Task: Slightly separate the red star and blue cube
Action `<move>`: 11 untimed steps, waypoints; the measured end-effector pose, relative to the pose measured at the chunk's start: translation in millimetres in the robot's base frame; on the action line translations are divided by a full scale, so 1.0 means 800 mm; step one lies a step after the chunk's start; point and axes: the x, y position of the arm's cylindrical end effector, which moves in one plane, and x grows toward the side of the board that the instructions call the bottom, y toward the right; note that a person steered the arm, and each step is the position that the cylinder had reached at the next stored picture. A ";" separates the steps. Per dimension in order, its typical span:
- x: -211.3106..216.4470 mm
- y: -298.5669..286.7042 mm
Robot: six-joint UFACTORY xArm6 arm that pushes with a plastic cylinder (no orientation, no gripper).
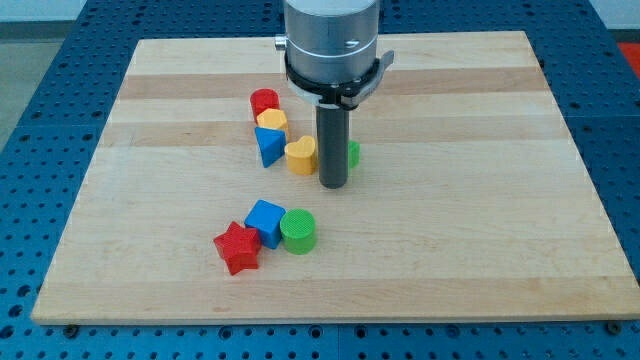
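Green shows just right of my tip [333, 185], a block [354, 153] mostly hidden behind the rod, shape unclear. Lower left of centre, red star [237, 248] touches blue cube [265, 222], green cylinder [298, 231] alongside. Upper cluster: red block [264, 102], yellow block [271, 121], blue triangle [268, 146], yellow heart [300, 155]. Eight blocks; bare rod, no fingers.

rod upright, my tip [333, 186] touching board

Wooden board [480, 250] — red star [237, 248], blue cube [265, 221], green cylinder [298, 231].
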 end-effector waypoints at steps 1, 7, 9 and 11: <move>0.004 0.000; 0.177 -0.035; 0.177 -0.088; 0.159 -0.106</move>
